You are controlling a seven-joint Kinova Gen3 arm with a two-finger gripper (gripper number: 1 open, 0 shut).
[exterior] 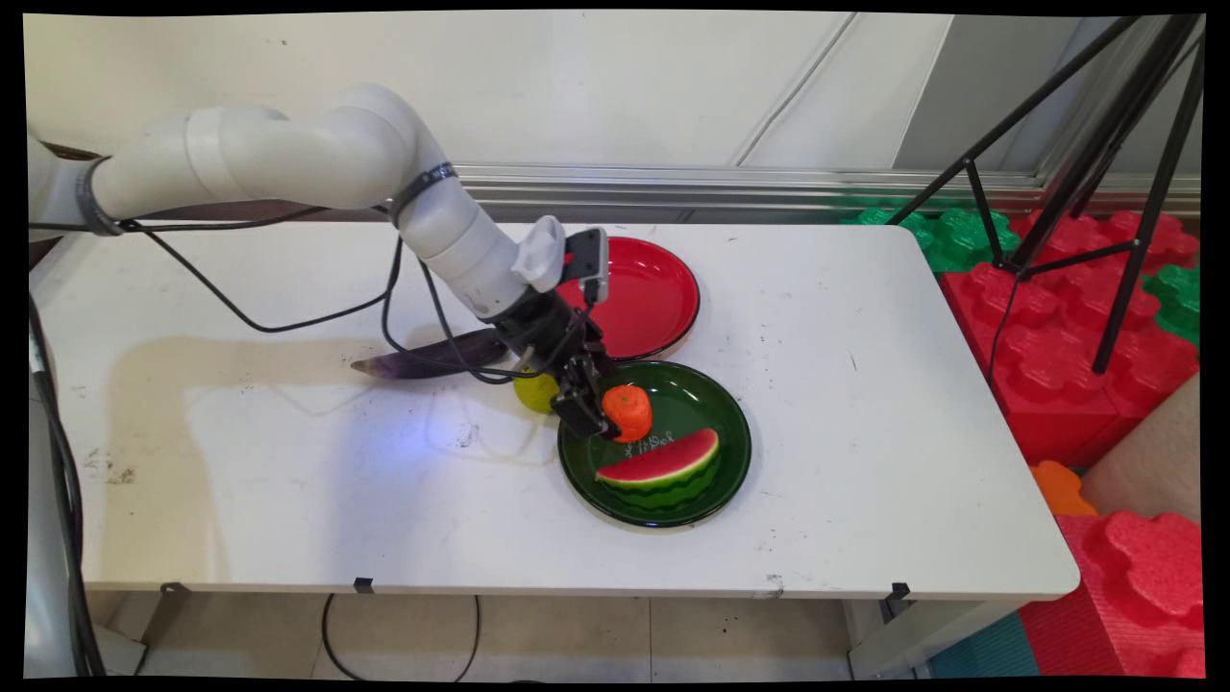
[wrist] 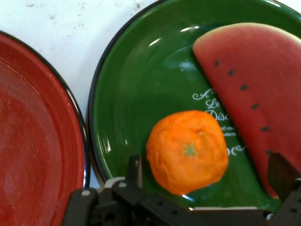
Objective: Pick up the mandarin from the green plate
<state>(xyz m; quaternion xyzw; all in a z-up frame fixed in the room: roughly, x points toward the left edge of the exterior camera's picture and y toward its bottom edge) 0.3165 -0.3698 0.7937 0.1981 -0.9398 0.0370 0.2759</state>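
Arm enters from the left, elbow raised, forearm slanting down and right so the gripper sits low over the left part of the green plate. Black cables hang off the forearm and loop above the table.

Pincer is spread wide. In the hand view the orange sits on the plate between the two fingers with gaps on both sides; one finger just beside its left, the other at the right frame edge in front of the watermelon slice. Not gripped. In the main view the orange is just right of the black fingers, on the plate's left half.

Watermelon slice lies on the near part of the same plate, close to the orange, contact unclear. Red plate is just beyond the green one; its left side is hidden by the wrist.

Yellow-green fruit, only partly seen behind the gripper, sits on the table just left of the green plate. Purple eggplant lies further left; its right end is covered by the arm.
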